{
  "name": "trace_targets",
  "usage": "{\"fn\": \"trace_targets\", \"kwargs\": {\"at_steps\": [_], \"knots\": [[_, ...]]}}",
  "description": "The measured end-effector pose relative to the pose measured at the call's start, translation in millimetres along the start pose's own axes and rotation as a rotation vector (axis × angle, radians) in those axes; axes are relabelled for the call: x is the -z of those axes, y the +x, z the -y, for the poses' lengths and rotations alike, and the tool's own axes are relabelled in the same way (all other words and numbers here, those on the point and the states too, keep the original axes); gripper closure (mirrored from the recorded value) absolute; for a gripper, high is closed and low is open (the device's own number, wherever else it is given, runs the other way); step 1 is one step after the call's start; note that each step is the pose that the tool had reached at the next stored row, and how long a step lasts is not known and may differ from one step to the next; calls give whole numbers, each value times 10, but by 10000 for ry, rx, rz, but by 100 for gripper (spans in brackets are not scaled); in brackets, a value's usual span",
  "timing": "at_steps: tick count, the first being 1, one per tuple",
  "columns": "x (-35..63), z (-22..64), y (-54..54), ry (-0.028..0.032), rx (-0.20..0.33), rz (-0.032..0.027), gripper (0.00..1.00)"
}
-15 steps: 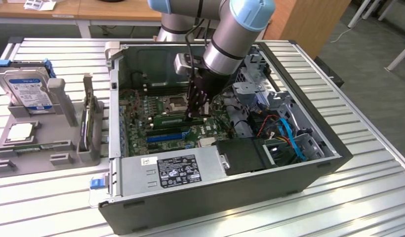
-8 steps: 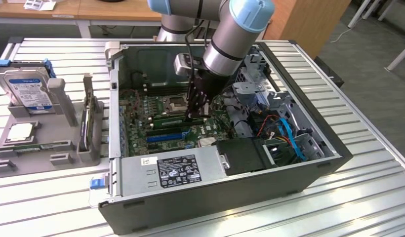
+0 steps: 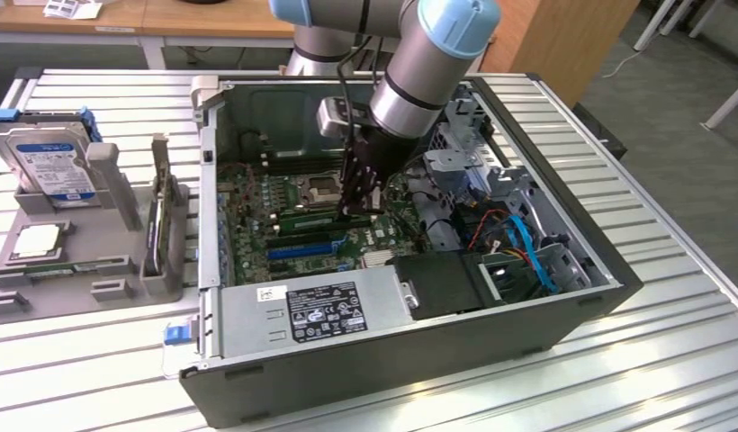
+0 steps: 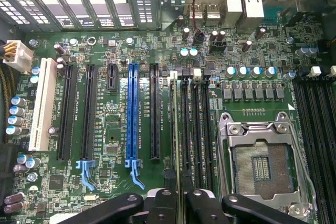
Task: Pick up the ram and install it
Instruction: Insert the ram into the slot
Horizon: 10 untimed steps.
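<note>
One thin stick sits in my tool (image 4: pixel 181 202), which is clamped shut on the ram (image 4: pixel 177 129), held edge-on over the black memory slots (image 4: pixel 198 129). If it comes down askew or between slots, I judge pressing could bend it or gouge the motherboard (image 4: pixel 115 129) beyond.

Dark-grey metal PC tower case (image 3: pixel 441 369) is lying open on slatted silver table (image 3: pixel 670 360). Silver PSU box w/ label (image 3: pixel 309 310) is sitting inside it. Silver hard drive w/ blue-white label (image 3: pixel 51 162) is standing in grey plastic holder (image 3: pixel 114 184), at exterior view's left.
</note>
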State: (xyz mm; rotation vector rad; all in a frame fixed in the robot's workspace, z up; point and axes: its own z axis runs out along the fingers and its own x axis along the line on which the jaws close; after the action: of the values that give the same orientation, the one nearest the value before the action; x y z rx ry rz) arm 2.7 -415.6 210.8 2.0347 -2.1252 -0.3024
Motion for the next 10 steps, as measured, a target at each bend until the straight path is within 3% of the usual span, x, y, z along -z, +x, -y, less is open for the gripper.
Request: {"fn": "trace_targets", "kwargs": {"at_steps": [5,10], "knots": [[72,-20,-7,-5,-26,-35,86],[72,-21,-7,-5,-27,-35,86]]}}
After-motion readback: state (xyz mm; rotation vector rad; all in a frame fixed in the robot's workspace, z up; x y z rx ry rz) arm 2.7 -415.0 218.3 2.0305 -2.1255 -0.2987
